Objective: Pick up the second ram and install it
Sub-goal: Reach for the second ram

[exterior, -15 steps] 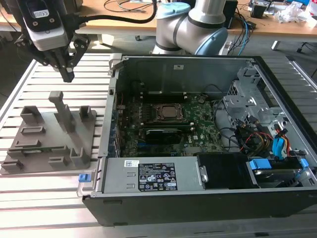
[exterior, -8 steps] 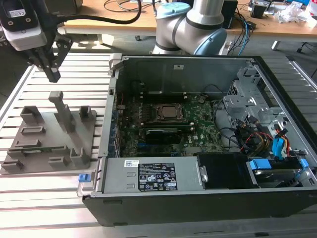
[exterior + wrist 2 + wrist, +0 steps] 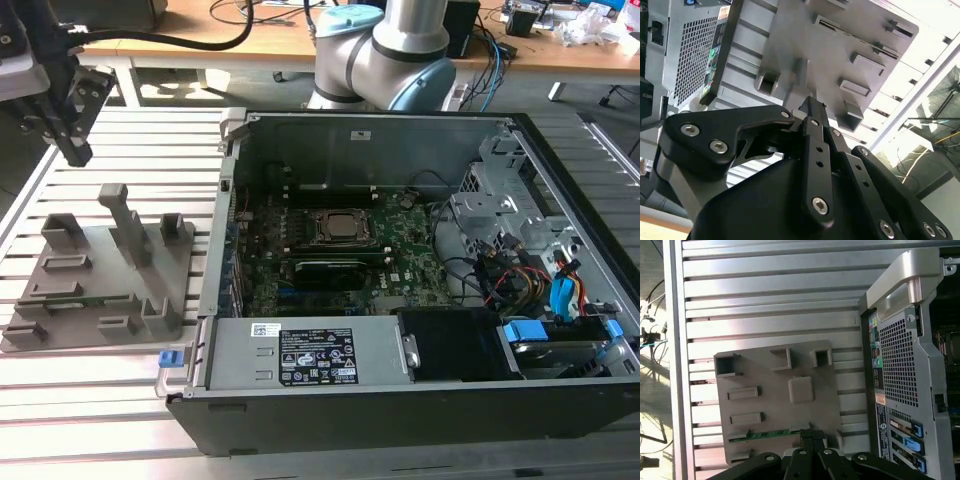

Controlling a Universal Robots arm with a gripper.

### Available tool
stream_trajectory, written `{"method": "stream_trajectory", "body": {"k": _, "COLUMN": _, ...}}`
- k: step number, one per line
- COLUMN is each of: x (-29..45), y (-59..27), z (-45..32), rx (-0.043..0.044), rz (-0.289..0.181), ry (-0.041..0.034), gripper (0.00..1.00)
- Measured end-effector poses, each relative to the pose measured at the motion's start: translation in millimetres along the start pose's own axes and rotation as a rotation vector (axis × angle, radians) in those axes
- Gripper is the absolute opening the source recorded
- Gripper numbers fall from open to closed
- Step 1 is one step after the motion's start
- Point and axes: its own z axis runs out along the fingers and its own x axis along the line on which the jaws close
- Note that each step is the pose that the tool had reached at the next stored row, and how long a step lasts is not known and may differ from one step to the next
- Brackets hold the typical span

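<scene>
**Desk:** Which step is in hand?

**Operator:** The approach to the pick-up, I judge. My gripper point(image 3: 812, 436) hangs above the grey holder point(image 3: 771, 382), fingers point(image 3: 812, 130) pressed together, holding nothing. The second ram point(image 3: 765, 435) sits in a holder slot below the fingertips, apart from them. A grasp calls for parted fingers, squared to it.

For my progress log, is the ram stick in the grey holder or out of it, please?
In: the second ram lies as a green strip in the grey holder.
</scene>
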Motion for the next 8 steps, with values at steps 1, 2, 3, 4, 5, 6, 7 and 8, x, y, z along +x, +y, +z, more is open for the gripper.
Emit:
{"method": "stream_trajectory", "body": {"k": 1, "x": 6.6, "y": -0.5, "z": -0.1, "rx": 0.0, "rz": 0.0, "ry": 0.0, "gripper": 0.11}}
{"method": "stream_trajectory", "body": {"k": 2, "x": 10.2, "y": -0.8, "z": 0.0, "rx": 0.0, "rz": 0.0, "ry": -0.0001, "gripper": 0.11}}
{"method": "stream_trajectory", "body": {"k": 3, "x": 14.9, "y": -1.1, "z": -0.1, "rx": 0.0, "rz": 0.0, "ry": -0.0001, "gripper": 0.11}}
{"method": "stream_trajectory", "body": {"k": 4, "x": 18.3, "y": -1.4, "z": -0.1, "rx": 0.0, "rz": 0.0, "ry": 0.0, "gripper": 0.11}}
{"method": "stream_trajectory", "body": {"k": 5, "x": 23.1, "y": -1.8, "z": -0.2, "rx": 0.0001, "rz": 0.0, "ry": 0.0, "gripper": 0.11}}
{"method": "stream_trajectory", "body": {"k": 6, "x": 28.1, "y": -2.1, "z": -0.2, "rx": 0.0, "rz": 0.0, "ry": -0.0001, "gripper": 0.11}}
{"method": "stream_trajectory", "body": {"k": 7, "x": 31.2, "y": -2.4, "z": -0.2, "rx": 0.0, "rz": 0.0, "ry": -0.0001, "gripper": 0.11}}
{"method": "stream_trajectory", "body": {"k": 8, "x": 35.3, "y": -2.7, "z": -0.3, "rx": 0.0, "rz": 0.0, "ry": 0.0, "gripper": 0.11}}
